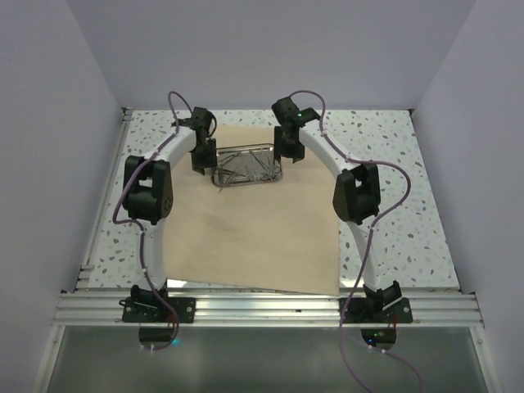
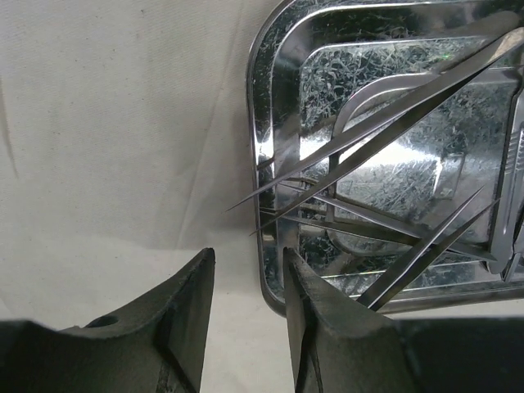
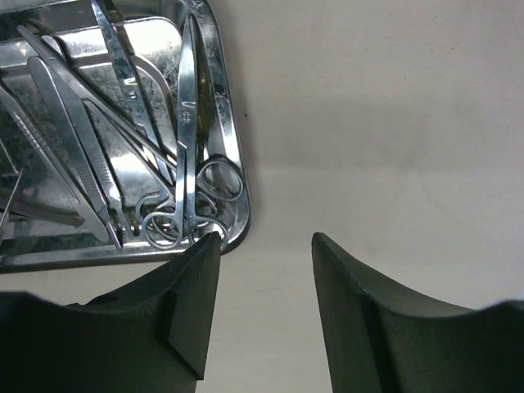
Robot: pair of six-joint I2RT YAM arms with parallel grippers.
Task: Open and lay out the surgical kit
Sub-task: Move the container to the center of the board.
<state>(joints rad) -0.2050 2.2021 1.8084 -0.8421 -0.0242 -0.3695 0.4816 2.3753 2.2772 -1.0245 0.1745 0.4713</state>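
The beige cloth wrap [image 1: 246, 237] of the surgical kit lies spread flat on the table. Its shiny steel tray [image 1: 246, 168] sits at the far middle of the cloth and holds several thin instruments. Long tweezers [image 2: 385, 115] point out over the tray's left rim [image 2: 274, 82]. Scissors [image 3: 190, 123] lie with their rings near the tray's right rim [image 3: 233, 164]. My left gripper [image 1: 201, 164] [image 2: 248, 254] hovers at the tray's left end, open, with only cloth and the tray's corner edge in its gap. My right gripper [image 1: 286, 155] [image 3: 266, 237] hangs at the right end, open over bare cloth.
The cloth covers most of the speckled tabletop [image 1: 409, 164]. White walls close in the left, right and back. An aluminium rail [image 1: 262, 307] with both arm bases runs along the near edge.
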